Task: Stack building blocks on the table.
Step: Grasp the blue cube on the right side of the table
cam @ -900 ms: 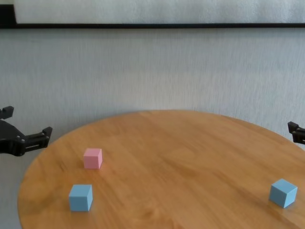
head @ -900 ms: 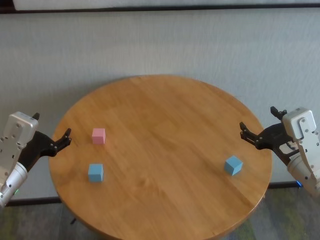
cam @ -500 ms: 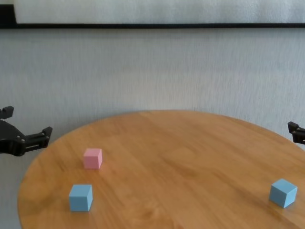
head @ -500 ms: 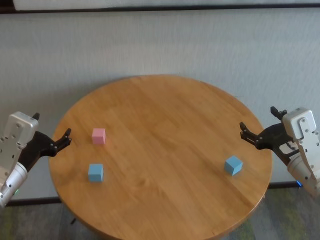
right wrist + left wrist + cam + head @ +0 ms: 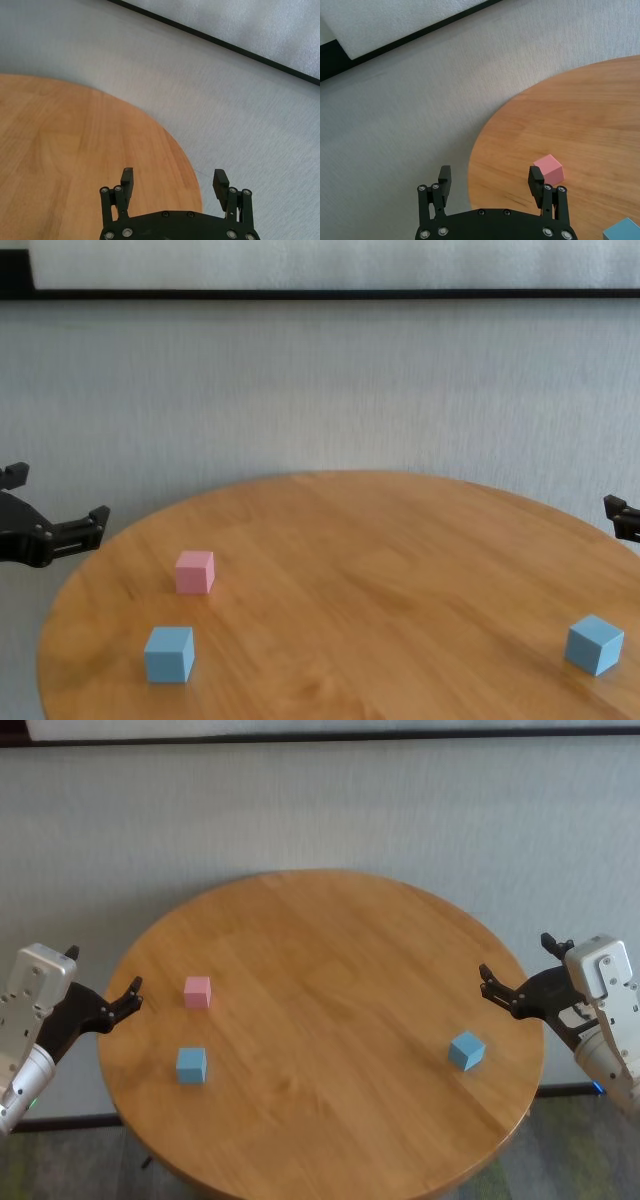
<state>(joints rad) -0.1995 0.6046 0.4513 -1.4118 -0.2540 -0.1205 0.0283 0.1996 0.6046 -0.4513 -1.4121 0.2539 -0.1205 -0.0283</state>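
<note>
Nothing has moved: both grippers, left (image 5: 103, 982) and right (image 5: 523, 966), hang off the desk (image 5: 330, 980) edges, fingers spread wide, empty; pink block (image 5: 197, 991) and two blue blocks (image 5: 191, 1065) (image 5: 466, 1050) lie apart

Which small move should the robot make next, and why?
Probably lower the left gripper, open at the table's left edge, onto the pink block, the nearest one. All three blocks lie apart, unstacked, and the right gripper is open and empty too.
</note>
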